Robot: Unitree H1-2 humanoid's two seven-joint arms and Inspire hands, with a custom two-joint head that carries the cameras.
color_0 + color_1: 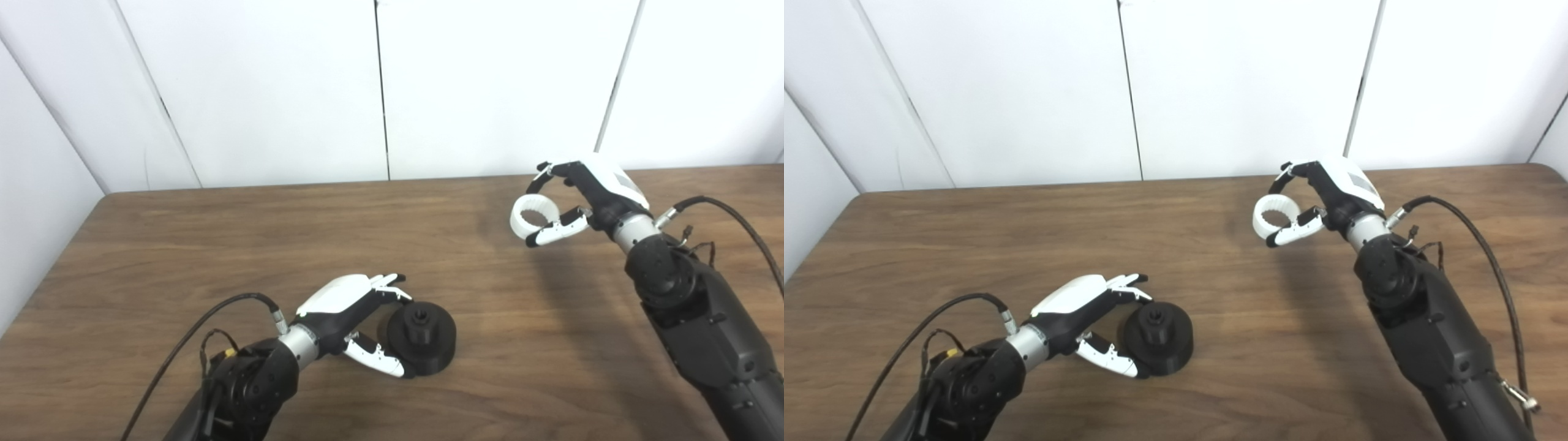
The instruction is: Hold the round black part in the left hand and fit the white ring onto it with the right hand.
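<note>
The round black part (422,337) rests on the wooden table (245,245) near the front, a hexagonal hub standing up from its middle. My left hand (343,306) brackets its left side, fingers on the far rim and thumb on the near rim, touching it. Far to the right and raised above the table, my right hand (603,193) pinches the white ring (517,223) between thumb and fingers. The ring's opening faces up, toward my eyes. A wide gap of bare table separates the ring (1260,220) from the black part (1159,337).
White wall panels close off the table's far edge. Black cables loop from both wrists, the right one (735,214) arching over the table's right side. The table's left edge lies close to the left wall.
</note>
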